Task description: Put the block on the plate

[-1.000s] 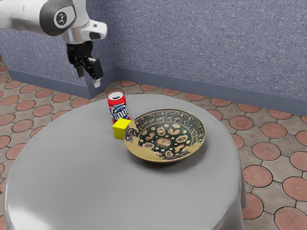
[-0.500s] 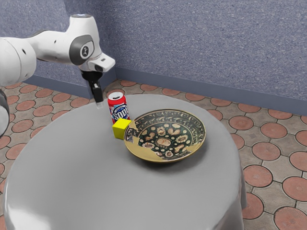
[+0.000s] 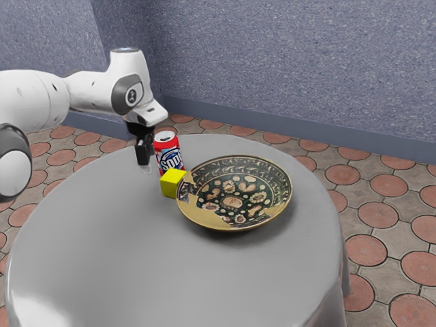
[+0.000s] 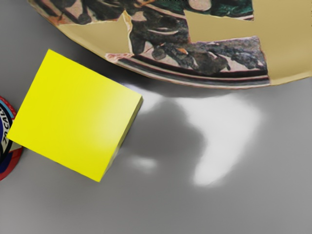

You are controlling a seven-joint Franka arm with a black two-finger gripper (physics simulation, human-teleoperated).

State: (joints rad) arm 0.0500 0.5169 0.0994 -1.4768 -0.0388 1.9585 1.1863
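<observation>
My gripper [image 3: 145, 157] hangs above the table's far left part in the exterior view, left of the yellow block and beside the can; its opening is hard to make out. The yellow block [image 3: 172, 183] sits on the table against the near side of the can, close to the patterned plate's rim [image 3: 204, 219]. In the wrist view, the block [image 4: 73, 117] is large and turned at an angle, and the plate [image 4: 287, 44] lies just beyond one of its corners.
A red soda can [image 3: 167, 155] stands upright right behind the block; part of the can [image 4: 10, 163] appears beside the block in the wrist view. The round grey table [image 3: 136, 259] has a curved edge, with a blue wall behind.
My hand has come down and toward the exterior view's right, from high at the upper left to beside the can and block. The block, can and plate have stayed put.
</observation>
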